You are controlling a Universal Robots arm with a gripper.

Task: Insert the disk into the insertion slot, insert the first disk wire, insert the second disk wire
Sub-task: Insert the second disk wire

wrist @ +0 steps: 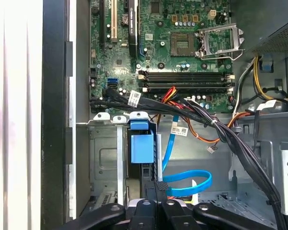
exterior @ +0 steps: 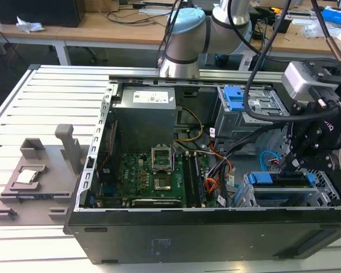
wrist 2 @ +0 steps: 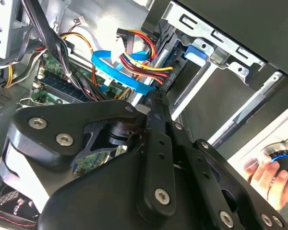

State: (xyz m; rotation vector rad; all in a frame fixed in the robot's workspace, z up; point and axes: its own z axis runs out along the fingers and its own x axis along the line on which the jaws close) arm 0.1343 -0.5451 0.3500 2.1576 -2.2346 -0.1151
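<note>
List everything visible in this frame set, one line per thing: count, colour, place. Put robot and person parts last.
Computer case: one, black, open, on the slatted table.
Motherboard: one, green, on the case floor.
Power supply: one, grey, at the case's far wall.
Disk: one, blue caddy, seated in the insertion slot, exterior view's right.
Flat cable: one, light blue, looping beside the disk.
Fixture: one, grey, on the table, exterior view's left.
Gripper: one, black, at the disk's end.
Person's hand: one, on a knob outside the case.

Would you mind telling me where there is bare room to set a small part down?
The ribbed table top is bare behind the grey fixture, beside the computer case. It is crowded around the pincer, with cables beside the disk.
</note>
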